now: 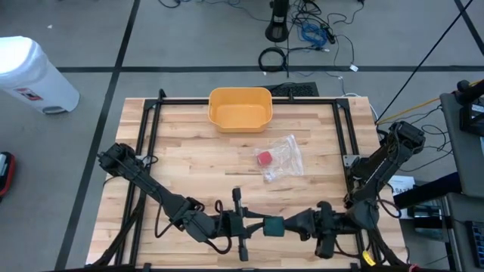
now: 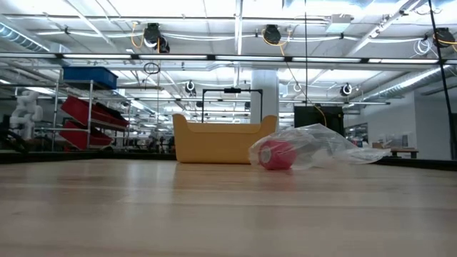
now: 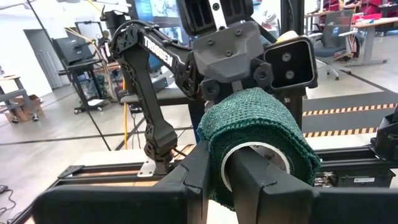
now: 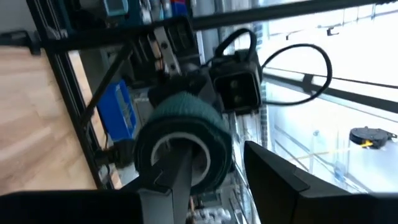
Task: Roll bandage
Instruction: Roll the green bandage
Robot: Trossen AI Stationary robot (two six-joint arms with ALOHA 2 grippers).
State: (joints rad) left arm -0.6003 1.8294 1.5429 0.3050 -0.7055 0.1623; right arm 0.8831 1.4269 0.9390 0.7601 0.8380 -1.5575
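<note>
Because the green bandage roll hangs right between the two grippers at the bottom middle of the high view, the next move turns on how that roll sits across them. Its long line, the hole through the middle, runs side to side in the high view, from one gripper to the other. The left gripper comes in from the left of the roll and the right gripper from the right, so both are just as near. In the left wrist view, one dark finger goes into the white core and the other finger sits against the outside of the green wrap, so the left jaws are clamped on the wall of the roll. In the right wrist view, one finger pokes into the core of the roll, but the other finger stands off to the side with a clear gap, so the right jaws are apart. A yellow bin and a clear bag with a red roll lie higher up on the table, well apart from the grippers.
</note>
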